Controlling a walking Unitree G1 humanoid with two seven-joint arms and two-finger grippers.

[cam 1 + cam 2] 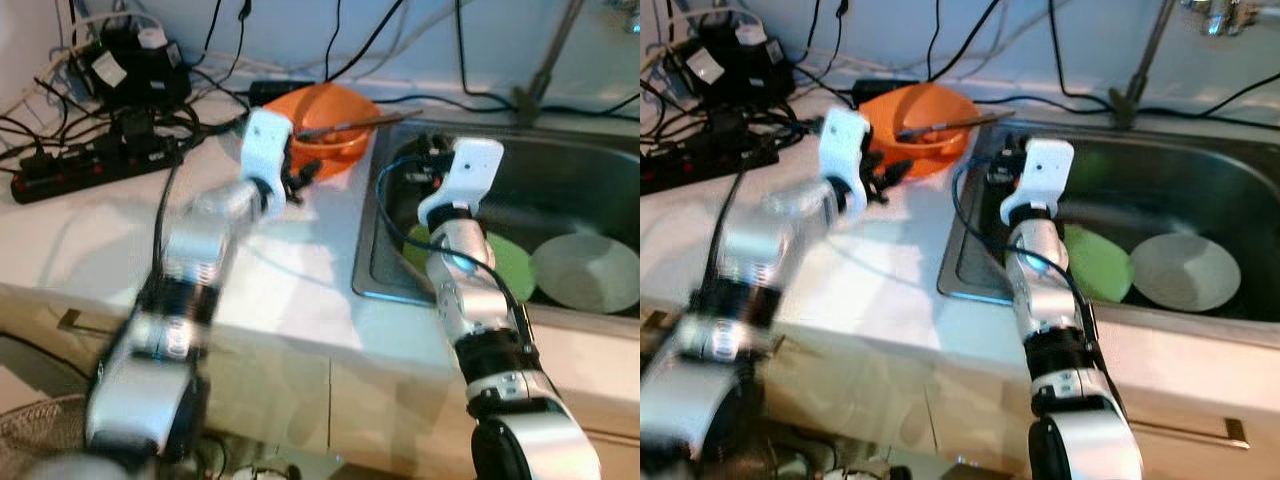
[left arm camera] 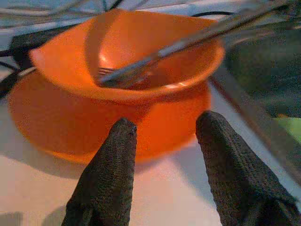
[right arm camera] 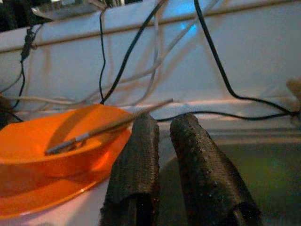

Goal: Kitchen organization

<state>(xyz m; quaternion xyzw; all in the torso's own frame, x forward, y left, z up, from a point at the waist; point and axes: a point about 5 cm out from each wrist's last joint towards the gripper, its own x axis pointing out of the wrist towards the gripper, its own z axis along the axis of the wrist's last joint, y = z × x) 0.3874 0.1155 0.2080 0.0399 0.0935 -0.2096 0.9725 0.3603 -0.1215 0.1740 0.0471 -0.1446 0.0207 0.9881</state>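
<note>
White tabletop (image 1: 290, 265): orange bowl (image 2: 127, 61) faced by left gripper (image 2: 164, 127), fingers spread; right gripper (image 3: 164, 136) fingers nearly together.

I am in a home kitchen. Before me a steel sink (image 1: 590, 150) is set into a pale counter (image 1: 200, 240), with a green plate (image 1: 1095, 265) and a white plate (image 1: 1185, 272) lying in its basin. Just left of the sink an orange bowl (image 1: 325, 120) holding a fork (image 2: 141, 70) rests on an orange plate (image 2: 56, 122). Further left lies a power strip (image 1: 95, 170) among cables.
</note>
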